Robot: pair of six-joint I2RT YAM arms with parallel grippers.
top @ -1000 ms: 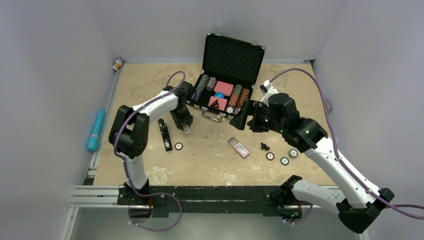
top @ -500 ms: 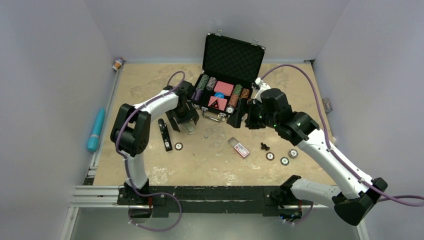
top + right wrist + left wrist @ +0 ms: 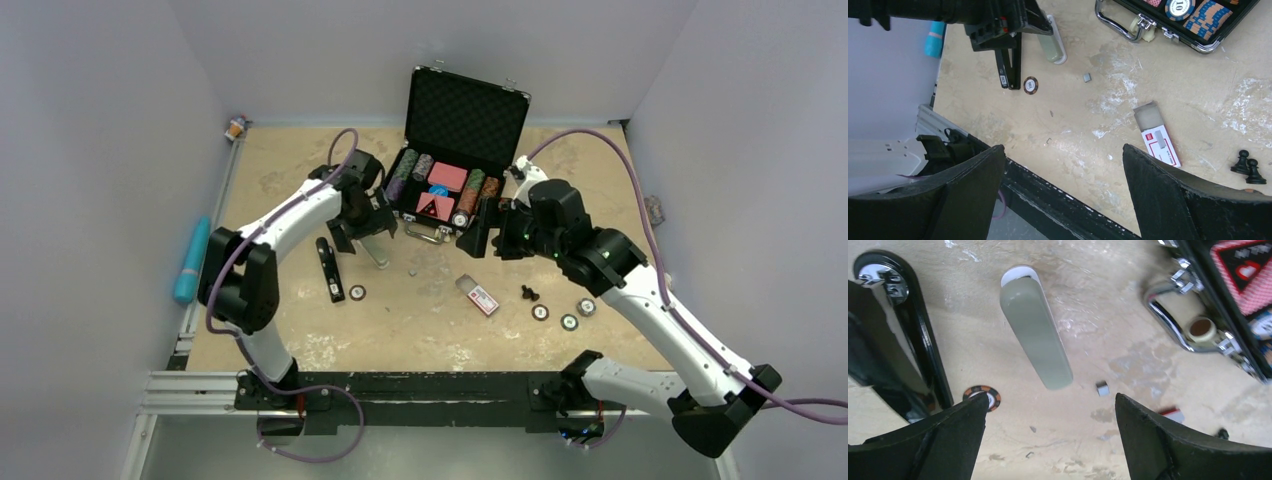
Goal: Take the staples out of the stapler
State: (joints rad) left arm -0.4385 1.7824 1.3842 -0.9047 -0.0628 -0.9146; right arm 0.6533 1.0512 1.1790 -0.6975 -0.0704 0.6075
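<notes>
The black stapler [image 3: 329, 268] lies on the table, also at the left edge of the left wrist view [image 3: 923, 355] and in the right wrist view [image 3: 1009, 62]. Beside it lies a grey, white-edged oblong piece [image 3: 1035, 330] [image 3: 376, 250]. A small block of staples [image 3: 1102, 388] [image 3: 1087, 77] sits just right of that piece. My left gripper [image 3: 1050, 405] [image 3: 362, 225] hovers open above the grey piece, holding nothing. My right gripper [image 3: 1063, 150] [image 3: 483, 232] is open and empty, raised in front of the chip case.
An open black poker-chip case [image 3: 450, 190] stands at the back. A staple box [image 3: 478, 295] [image 3: 1157, 134], a poker chip [image 3: 357, 292] [image 3: 982, 396], two black pawns [image 3: 529, 293] and three chips [image 3: 565, 315] lie on the table. A teal object [image 3: 191, 260] rests at the left edge.
My left gripper has opened wide and lifted straight up, leaving the grey piece on the table. The right arm has shifted slightly left.
</notes>
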